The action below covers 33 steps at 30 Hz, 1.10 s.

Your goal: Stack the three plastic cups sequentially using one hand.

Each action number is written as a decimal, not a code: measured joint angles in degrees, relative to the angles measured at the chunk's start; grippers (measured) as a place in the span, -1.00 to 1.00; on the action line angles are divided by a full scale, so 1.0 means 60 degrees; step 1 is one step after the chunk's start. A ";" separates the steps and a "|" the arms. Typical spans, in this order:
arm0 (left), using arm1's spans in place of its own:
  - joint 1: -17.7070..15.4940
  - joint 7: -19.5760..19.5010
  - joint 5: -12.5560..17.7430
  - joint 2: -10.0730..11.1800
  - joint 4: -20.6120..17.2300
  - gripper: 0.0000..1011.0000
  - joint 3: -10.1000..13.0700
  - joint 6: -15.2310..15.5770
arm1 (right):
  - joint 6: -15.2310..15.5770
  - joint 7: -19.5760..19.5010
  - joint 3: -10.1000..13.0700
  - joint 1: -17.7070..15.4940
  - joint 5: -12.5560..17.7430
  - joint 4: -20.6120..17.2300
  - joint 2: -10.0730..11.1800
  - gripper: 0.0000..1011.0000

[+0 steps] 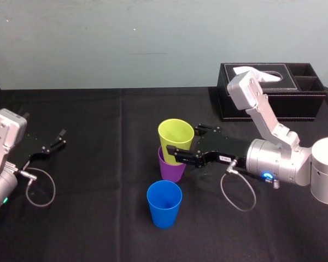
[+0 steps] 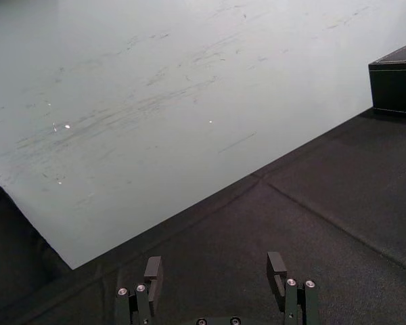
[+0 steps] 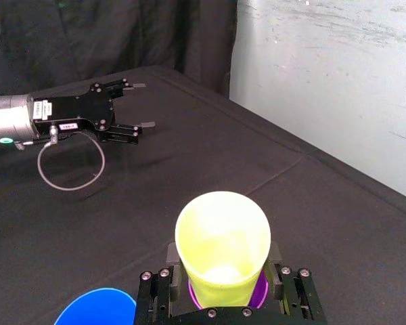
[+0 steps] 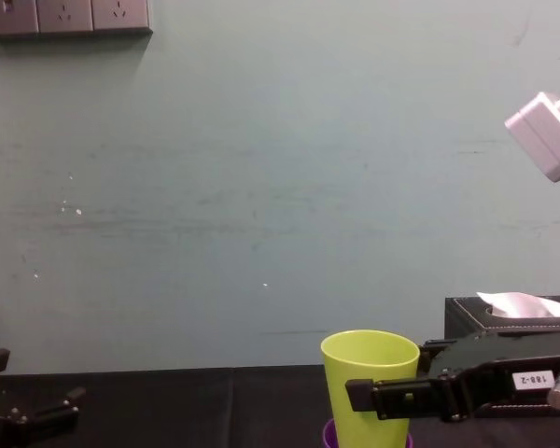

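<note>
Right end effector [image 1: 181, 146], black with flat fingers, pinches the one yellow-green cup [image 1: 176, 136] from two sides. In the right wrist view one finger lies against each flank of that cup [image 3: 222, 244]. A small white label on the end effector's body reads "188-2" [image 4: 529, 380] in the chest view; the same label is too small to read in the head view.

The yellow-green cup stands upright, mouth up, with its base seated inside the one purple cup [image 1: 171, 169]. The purple cup rests on the black tabletop [image 1: 98, 218] near the centre. In the right wrist view only a purple rim [image 3: 260, 292] shows around the yellow-green base.

The one blue cup [image 1: 164, 203] stands upright and alone, just beside the nested pair on the side nearer the robot. That makes three cups in all, two nested and one free. One grey cable loop [image 1: 238, 191] hangs from the right wrist.

Left end effector [image 1: 59, 138] lies low over the left side of the tabletop, well apart from the cups, with its fingers spread and nothing between them, as the left wrist view [image 2: 215, 271] also shows. Its small white labels [image 3: 42, 108] cannot be read. A second grey cable loop [image 1: 41, 188] hangs from this wrist.

One black tissue box [image 1: 273, 103] sits at the far right of the tabletop, with white tissue [image 1: 257, 73] rising from its slot. Three wall-socket plates [image 4: 65, 16] sit high on the pale wall.
</note>
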 joint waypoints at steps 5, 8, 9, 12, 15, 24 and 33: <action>0.0000 0.0000 0.0000 0.0000 0.0000 1.00 0.0000 0.0000 | -0.0025 0.0007 -0.0012 -0.0002 -0.0019 0.0011 -0.0027 0.44; 0.0000 0.0000 0.0000 0.0000 -0.0001 1.00 0.0000 0.0000 | -0.0042 -0.0002 -0.0018 -0.0006 -0.0046 0.0014 -0.0041 0.44; 0.0000 0.0000 0.0000 0.0000 -0.0001 1.00 0.0000 0.0000 | -0.0046 -0.0012 -0.0019 -0.0010 -0.0058 0.0015 -0.0044 0.44; -0.0001 0.0000 0.0000 0.0000 0.0000 1.00 0.0000 0.0000 | -0.0057 -0.0034 -0.0019 -0.0021 -0.0098 0.0015 -0.0052 0.44; 0.0000 0.0000 0.0000 0.0000 0.0000 1.00 0.0000 0.0000 | -0.0077 -0.0051 -0.0020 -0.0026 -0.0148 0.0023 -0.0066 0.44; 0.0001 0.0000 0.0000 0.0000 0.0000 1.00 0.0000 0.0000 | -0.0118 -0.0066 -0.0024 -0.0018 -0.0249 0.0125 -0.0130 0.44; 0.0000 0.0000 0.0000 0.0000 -0.0001 1.00 0.0000 0.0000 | -0.0146 -0.0044 0.0002 -0.0014 -0.0276 0.0227 -0.0200 0.44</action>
